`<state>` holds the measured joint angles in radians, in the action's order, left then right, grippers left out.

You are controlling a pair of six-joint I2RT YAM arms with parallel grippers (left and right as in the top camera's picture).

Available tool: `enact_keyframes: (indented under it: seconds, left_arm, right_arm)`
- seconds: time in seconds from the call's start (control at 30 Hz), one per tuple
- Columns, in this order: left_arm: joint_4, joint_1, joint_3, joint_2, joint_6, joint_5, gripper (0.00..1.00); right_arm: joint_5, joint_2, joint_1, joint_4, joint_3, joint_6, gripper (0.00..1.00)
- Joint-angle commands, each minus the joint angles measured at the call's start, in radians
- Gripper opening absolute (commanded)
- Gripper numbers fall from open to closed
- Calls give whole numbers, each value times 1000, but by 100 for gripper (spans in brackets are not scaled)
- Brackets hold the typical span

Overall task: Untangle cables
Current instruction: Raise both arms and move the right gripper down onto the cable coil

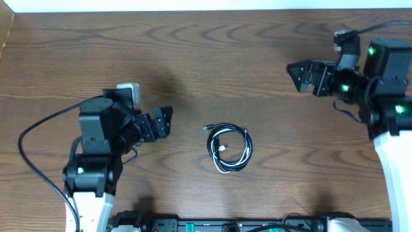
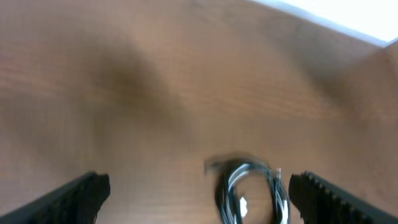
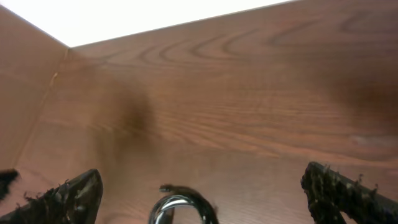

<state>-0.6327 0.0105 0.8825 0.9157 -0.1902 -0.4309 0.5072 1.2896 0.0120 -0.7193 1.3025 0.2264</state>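
Your left claw [image 1: 165,122] has its jaws spread wide and nothing between them. It hangs over the table [image 1: 193,51]. The cables [image 1: 229,148] lie ahead of its tips, near but clearly apart from them. In the left wrist view, which is blurred, the cables [image 2: 252,193] show between the two fingers [image 2: 74,199], closer to the right-hand one and low in the frame.

Your right claw [image 1: 296,76] is also spread wide and empty. The cables lie well apart from it, out in front of its tips and off to one side. Its wrist view catches only the top of them [image 3: 181,205] at the bottom edge, between the fingers [image 3: 68,196] and nearer the left-hand one.

The cables make one small round coil, flat on the wood, with black and white strands wound together. A pale plug end sits inside the ring. A short black end sticks out of the coil on the side facing your left claw. Neither claw touches the coil. You cannot tell from these views how many separate cords are in it.
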Motion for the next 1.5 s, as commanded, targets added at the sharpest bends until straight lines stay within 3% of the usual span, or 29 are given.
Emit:
enact_keyframes:
  seconds: [0.0, 0.17, 0.27, 0.57, 1.0, 1.47]
  left_arm:
    - [-172, 2, 174, 102, 35, -29, 98]
    - [-484, 2, 512, 286, 74, 56, 98]
    - [-526, 2, 613, 344, 74, 46, 98]
    - [-516, 2, 622, 351, 73, -34, 98]
    - [-529, 2, 622, 351, 74, -81, 96]
    - [-541, 2, 622, 351, 74, -75, 96]
  right_arm:
    - [67, 75, 25, -26, 19, 14, 99]
    - [-37, 186, 122, -140, 19, 11, 99]
    - [-84, 228, 187, -185, 19, -21, 99]
    - [-56, 242, 412, -294, 10, -352, 99]
    - [-57, 243, 694, -13, -250, -351, 95]
    - [-131, 245, 762, 156, -418, -323, 87]
